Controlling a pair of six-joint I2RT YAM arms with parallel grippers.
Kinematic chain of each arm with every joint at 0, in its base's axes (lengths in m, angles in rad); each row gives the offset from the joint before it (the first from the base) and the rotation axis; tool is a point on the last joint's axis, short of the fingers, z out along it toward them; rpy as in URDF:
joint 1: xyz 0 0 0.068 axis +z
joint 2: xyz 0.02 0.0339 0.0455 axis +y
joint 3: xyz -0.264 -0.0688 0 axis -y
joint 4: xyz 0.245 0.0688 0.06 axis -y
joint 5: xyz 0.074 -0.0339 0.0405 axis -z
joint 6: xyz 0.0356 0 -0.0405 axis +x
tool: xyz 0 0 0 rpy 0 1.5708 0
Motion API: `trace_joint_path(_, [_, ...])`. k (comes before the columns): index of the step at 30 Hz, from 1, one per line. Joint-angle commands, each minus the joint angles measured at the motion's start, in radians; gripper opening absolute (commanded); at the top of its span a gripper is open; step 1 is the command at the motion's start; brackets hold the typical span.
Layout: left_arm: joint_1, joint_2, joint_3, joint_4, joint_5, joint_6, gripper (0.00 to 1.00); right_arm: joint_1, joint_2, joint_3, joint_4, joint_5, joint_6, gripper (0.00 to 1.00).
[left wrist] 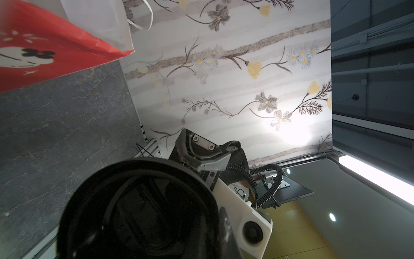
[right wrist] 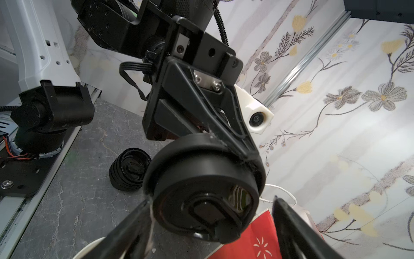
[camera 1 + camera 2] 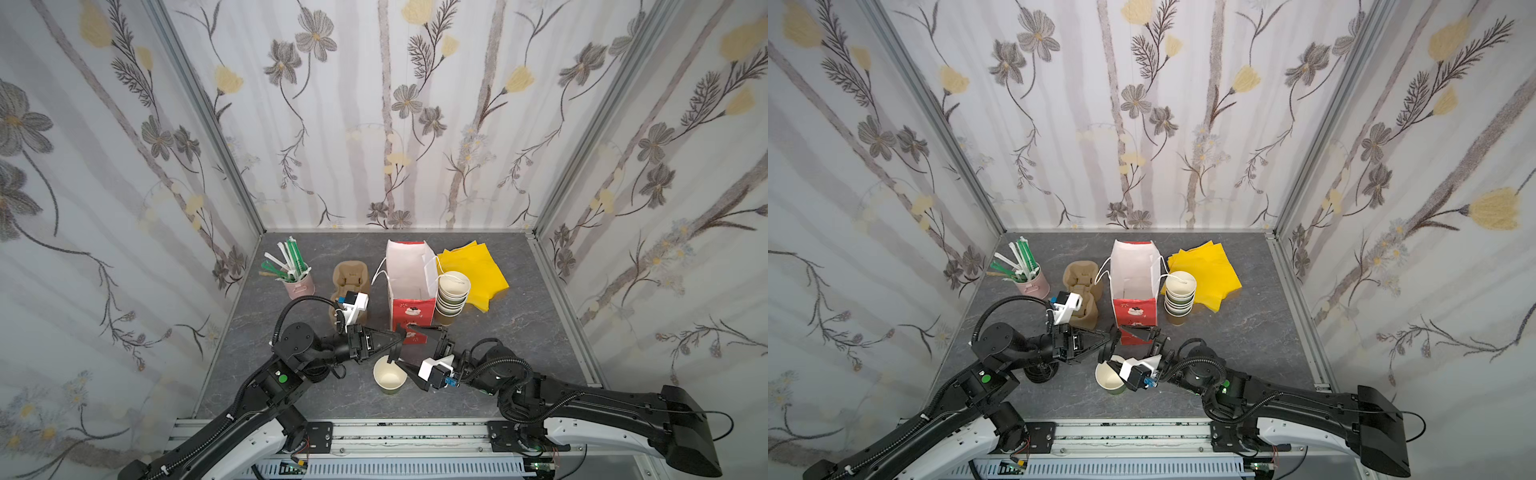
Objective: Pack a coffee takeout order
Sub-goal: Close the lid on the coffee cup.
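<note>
Black lid (image 2: 201, 190) in left gripper (image 2: 247, 158)

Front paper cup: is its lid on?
Off. The cup shows its open cream inside; the left end effector holds the black lid.

Both top views overlook table (image 3: 519, 332); wrists face lid (image 2: 201, 179).
</note>
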Motion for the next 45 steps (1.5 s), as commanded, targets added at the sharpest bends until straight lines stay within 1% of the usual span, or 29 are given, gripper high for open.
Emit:
trace_joint_path(1, [0.0, 0.0, -0.004, 0.048, 0.014, -0.011, 0.08, 0.006, 0.016, 0.007, 0.063, 0.016, -0.038, 0.84])
trace_joint_path(11, [0.001, -0.003, -0.002, 0.047, 0.011, -0.012, 0.08, 0.009, 0.054, 0.011, 0.081, 0.009, -0.052, 0.82])
trace_joint_path(22, [0.0, -0.005, -0.004, 0.048, 0.008, -0.014, 0.08, 0.009, 0.063, 0.013, 0.089, 0.005, -0.055, 0.77])
trace_joint_path(29, [0.0, -0.012, -0.005, 0.048, 0.0, -0.02, 0.11, 0.009, 0.051, 0.012, 0.064, -0.001, -0.049, 0.73])
trace_joint_path(33, [0.002, -0.022, -0.007, 0.047, -0.011, -0.019, 0.21, 0.01, 0.042, 0.009, 0.045, -0.001, -0.041, 0.71])
trace_joint_path(38, [0.001, -0.029, -0.01, 0.048, -0.02, -0.02, 0.27, 0.01, 0.032, 0.008, 0.027, 0.002, -0.029, 0.68])
trace_joint_path(39, [0.001, -0.032, -0.011, 0.048, -0.024, -0.02, 0.3, 0.01, 0.031, 0.009, 0.022, 0.005, -0.026, 0.67])
trace_joint_path(41, [0.002, -0.039, -0.016, 0.048, -0.037, -0.014, 0.42, 0.009, 0.026, 0.008, 0.011, 0.008, -0.018, 0.67])
trace_joint_path(44, [0.011, -0.073, -0.02, 0.015, -0.125, 0.027, 0.52, 0.009, 0.007, 0.017, -0.052, 0.012, 0.023, 0.65])
trace_joint_path(45, [0.02, -0.094, -0.007, -0.045, -0.176, 0.06, 0.54, 0.01, -0.007, 0.023, -0.089, 0.015, 0.051, 0.63])
